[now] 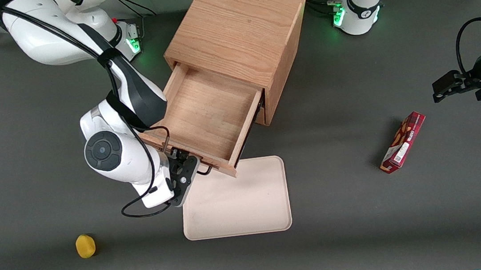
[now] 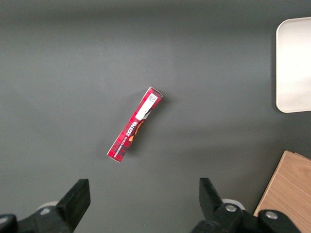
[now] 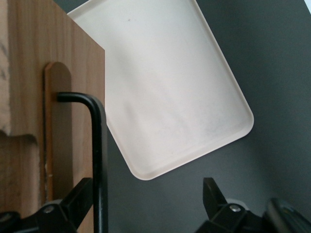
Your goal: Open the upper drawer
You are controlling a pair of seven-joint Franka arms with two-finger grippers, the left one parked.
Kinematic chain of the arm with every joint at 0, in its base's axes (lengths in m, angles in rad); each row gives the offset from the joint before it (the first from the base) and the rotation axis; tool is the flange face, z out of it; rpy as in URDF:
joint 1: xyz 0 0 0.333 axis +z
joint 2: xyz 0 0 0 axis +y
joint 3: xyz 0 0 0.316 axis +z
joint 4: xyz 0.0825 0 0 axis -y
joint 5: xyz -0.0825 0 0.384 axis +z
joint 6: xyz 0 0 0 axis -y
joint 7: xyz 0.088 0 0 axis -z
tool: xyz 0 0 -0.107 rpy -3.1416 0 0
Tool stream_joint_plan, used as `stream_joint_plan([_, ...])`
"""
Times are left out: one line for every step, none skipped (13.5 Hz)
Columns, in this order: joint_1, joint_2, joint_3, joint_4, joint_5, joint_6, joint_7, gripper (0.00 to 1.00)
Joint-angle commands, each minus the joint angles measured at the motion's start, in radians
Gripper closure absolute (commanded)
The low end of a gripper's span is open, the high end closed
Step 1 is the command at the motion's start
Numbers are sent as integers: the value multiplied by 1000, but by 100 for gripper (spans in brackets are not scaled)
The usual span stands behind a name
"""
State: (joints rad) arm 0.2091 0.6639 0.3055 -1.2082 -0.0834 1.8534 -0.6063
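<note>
The upper drawer (image 1: 207,111) of the oak cabinet (image 1: 234,28) stands pulled far out, and its shallow plain-wood box has nothing in it. Its thin black wire handle (image 1: 204,170) is on the light wood front, the part of the drawer nearest the front camera. My right gripper (image 1: 186,164) hangs at that front, its fingers spread open. In the right wrist view the handle (image 3: 98,145) runs between the fingers of the gripper (image 3: 147,194), close against one finger (image 3: 73,199) and well apart from the other. The drawer front (image 3: 29,97) fills the space beside it.
A cream tray (image 1: 238,198) lies on the dark table just in front of the open drawer, partly under its front edge. A yellow fruit-like object (image 1: 85,245) sits nearer the front camera. A red snack box (image 1: 403,141) lies toward the parked arm's end.
</note>
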Motion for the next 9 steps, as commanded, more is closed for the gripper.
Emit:
stream_joint_plan([16, 28, -2, 84, -13, -74, -7, 0])
stream_joint_plan([16, 26, 0, 94, -12, -94, -6, 0])
stream_joint_plan([16, 22, 1, 108, -10, -118, -6, 0])
stream_joint_plan([15, 17, 1, 120, -10, -147, -6, 0])
stream_joint_plan([15, 8, 3, 130, -10, -176, -4, 0])
stream_joint_plan([15, -6, 3, 133, -10, -204, 0, 0])
stream_joint_plan([13, -33, 1, 131, -10, -226, 11, 0])
stream_joint_plan([9, -67, 1, 130, -10, -247, 32, 0])
stream_joint_plan([-3, -98, 3, 130, 2, -258, 60, 0])
